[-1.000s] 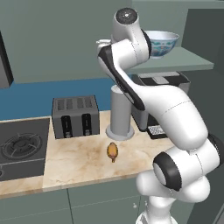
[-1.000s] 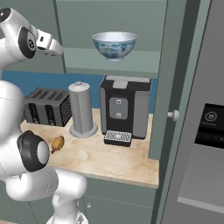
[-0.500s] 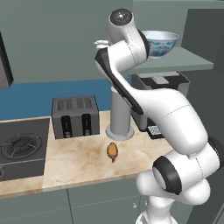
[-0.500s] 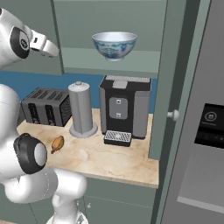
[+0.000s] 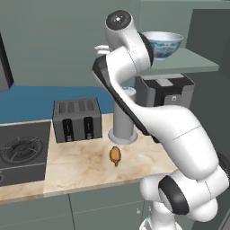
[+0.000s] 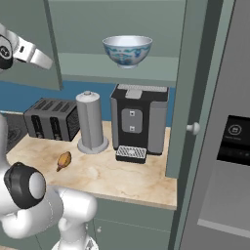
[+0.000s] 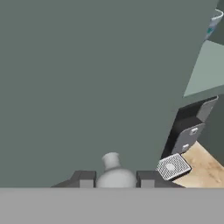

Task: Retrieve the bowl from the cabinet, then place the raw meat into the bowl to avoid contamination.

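The fingers (image 7: 116,179) were clenched on the cabinet door's pale knob (image 7: 114,171), the door (image 7: 96,78) barely open. The bowl (image 6: 127,50) stood near the shelf's (image 6: 122,68) front edge, open room around it. The raw meat (image 6: 64,159) lay on the table (image 6: 112,171) before the canister (image 6: 91,122).

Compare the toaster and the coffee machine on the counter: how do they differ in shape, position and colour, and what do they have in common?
The toaster is low and wide, with slots on top; the coffee machine is taller and boxier, with a drip grate at its foot. The toaster stands left of the grey canister; the coffee machine stands right of it, under the bowl's shelf. The toaster looks grey, the coffee machine nearly black. Both stand upright against the blue back wall.
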You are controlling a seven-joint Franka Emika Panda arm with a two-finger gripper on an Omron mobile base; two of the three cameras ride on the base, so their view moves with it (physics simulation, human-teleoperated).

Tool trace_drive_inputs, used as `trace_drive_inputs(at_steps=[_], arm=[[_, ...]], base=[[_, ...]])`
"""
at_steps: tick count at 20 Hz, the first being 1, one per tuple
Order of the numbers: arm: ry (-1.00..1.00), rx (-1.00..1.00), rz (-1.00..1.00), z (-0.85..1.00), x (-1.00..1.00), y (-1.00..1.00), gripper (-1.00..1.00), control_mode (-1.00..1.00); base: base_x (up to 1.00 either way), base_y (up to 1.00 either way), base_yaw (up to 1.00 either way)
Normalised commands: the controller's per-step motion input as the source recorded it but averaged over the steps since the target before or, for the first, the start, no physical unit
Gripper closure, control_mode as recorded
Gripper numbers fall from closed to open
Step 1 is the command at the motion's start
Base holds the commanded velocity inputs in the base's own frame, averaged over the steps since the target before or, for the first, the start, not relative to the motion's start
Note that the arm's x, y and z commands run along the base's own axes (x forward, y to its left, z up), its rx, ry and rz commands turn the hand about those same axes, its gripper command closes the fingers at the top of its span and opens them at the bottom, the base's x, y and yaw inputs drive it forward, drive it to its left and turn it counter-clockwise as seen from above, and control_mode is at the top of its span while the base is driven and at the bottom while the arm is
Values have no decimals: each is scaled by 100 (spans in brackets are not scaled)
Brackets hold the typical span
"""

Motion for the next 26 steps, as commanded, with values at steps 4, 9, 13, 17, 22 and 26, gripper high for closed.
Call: trace_drive_inputs(at_steps=[4,9,13,17,22,26], arm=[[2,-1,0,0,-75,27,100,-100],[2,-3,0,-7,-77,38,100,-100],[4,-6,0,-19,-81,43,100,-100],[6,-5,0,-20,-67,40,100,-100],[7,-1,0,-9,-28,28,100,-100],[0,0,-1,0,-18,15,100,-100]], base=[[0,0,0],[0,0,0],[0,0,0],[0,0,0],[0,0,0],[0,0,0]])
